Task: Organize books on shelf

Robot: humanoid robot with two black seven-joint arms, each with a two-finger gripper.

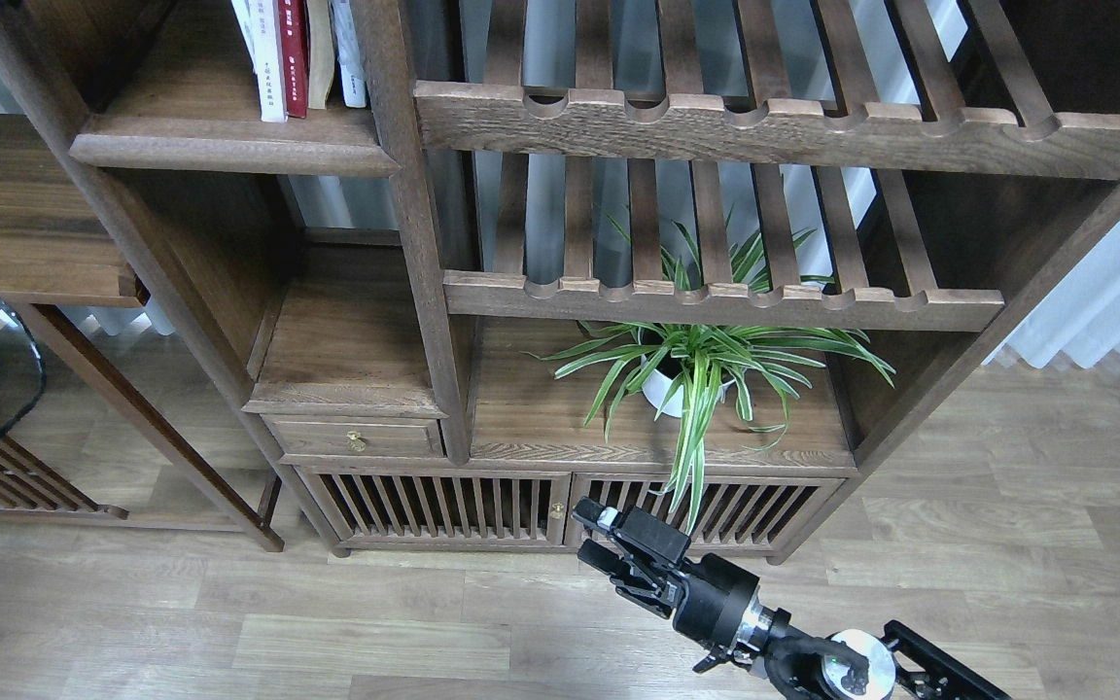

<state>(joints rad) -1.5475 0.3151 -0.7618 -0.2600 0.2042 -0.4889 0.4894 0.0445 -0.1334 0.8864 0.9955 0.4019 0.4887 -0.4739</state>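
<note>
Several thin upright paperback books [296,53] on the dark-brown wooden shelf [229,151] stand far up-left of my empty, slightly parted right end effector [591,535].

Potted spider plant [706,365] on cabinet top [541,428], beneath slatted racks [716,292].

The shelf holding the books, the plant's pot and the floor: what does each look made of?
The shelf looks like solid dark-stained wood, matte, with visible grain and a rounded moulded front edge. The pot is smooth and white, probably glazed ceramic or plastic; leaves hide most of it. The floor shows pale grey-brown planks with printed-looking grain, so laminate or vinyl as likely as real wood.
</note>
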